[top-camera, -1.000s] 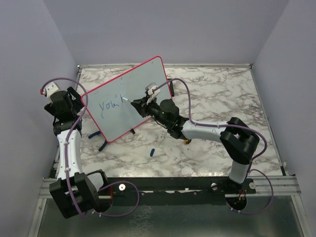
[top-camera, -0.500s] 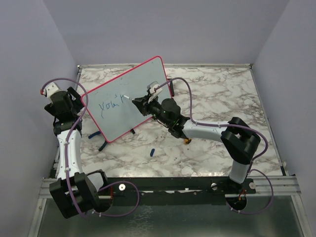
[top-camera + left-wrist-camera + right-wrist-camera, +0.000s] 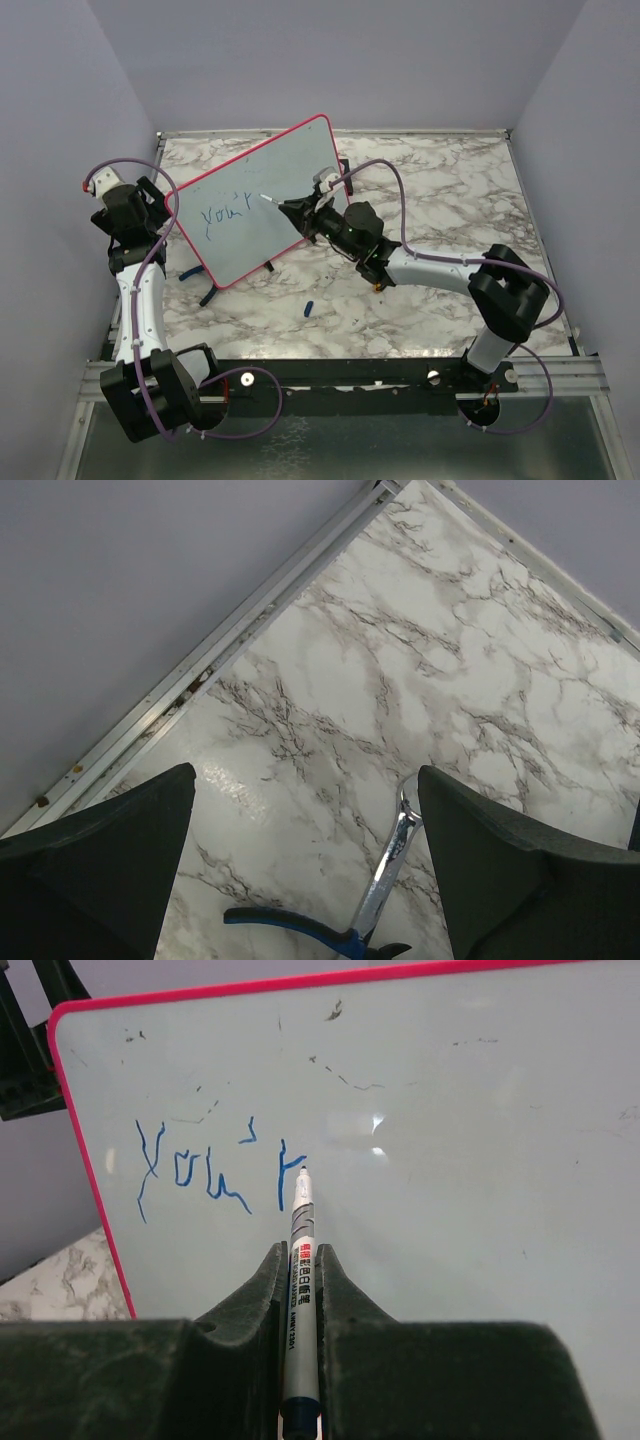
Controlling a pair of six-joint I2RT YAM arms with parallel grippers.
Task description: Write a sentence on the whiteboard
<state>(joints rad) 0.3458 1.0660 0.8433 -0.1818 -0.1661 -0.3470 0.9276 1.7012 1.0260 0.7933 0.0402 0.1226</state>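
Right gripper (image 3: pixel 300 1265) of mine is squeezed shut on the marker (image 3: pixel 301 1222). Its tip is at the whiteboard (image 3: pixel 480 1100), right in front of me. The sentence (image 3: pixel 215 1175) only says "you'r" now. Most of the words are not written yet.

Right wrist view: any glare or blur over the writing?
Right wrist: two small glare spots on the whiteboard, just right of the sentence, not covering it; strokes and marker sharp. Top external: whiteboard evenly lit, letters small but readable.
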